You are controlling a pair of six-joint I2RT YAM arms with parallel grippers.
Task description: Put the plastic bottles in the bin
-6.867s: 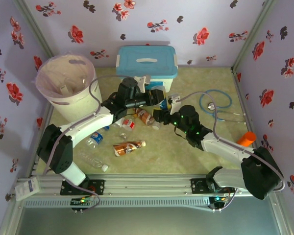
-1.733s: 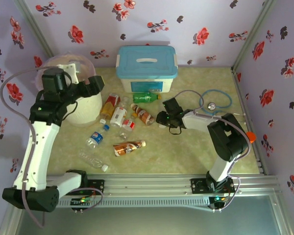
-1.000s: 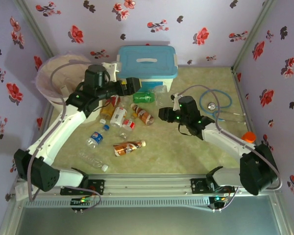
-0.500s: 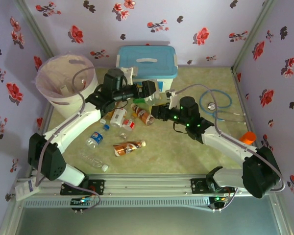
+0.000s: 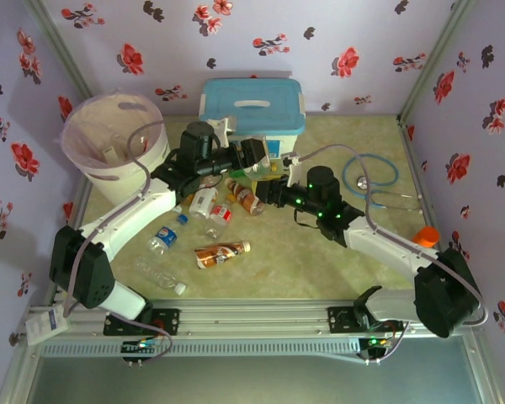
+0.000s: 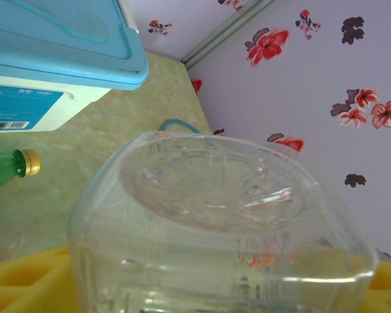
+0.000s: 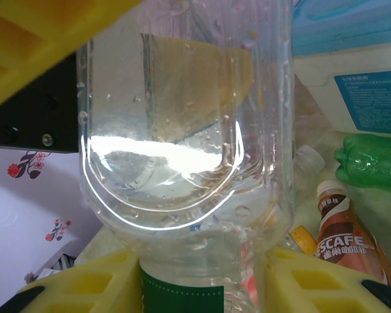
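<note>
Handing off the clear bottle (image 7: 182, 98) our right gripper (image 7: 195, 280) grasps, we release once the left gripper (image 6: 208, 287), hold unclear, clamps the base it straddles.

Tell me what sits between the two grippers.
A clear plastic bottle, held by the right gripper and extending into the left gripper; both wrist views show it.

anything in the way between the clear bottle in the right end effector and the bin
The left gripper and its arm. The clear bottle is held above the loose bottles on the table, and the bin sits to its left; the blue-lidded box is behind, not between.
</note>
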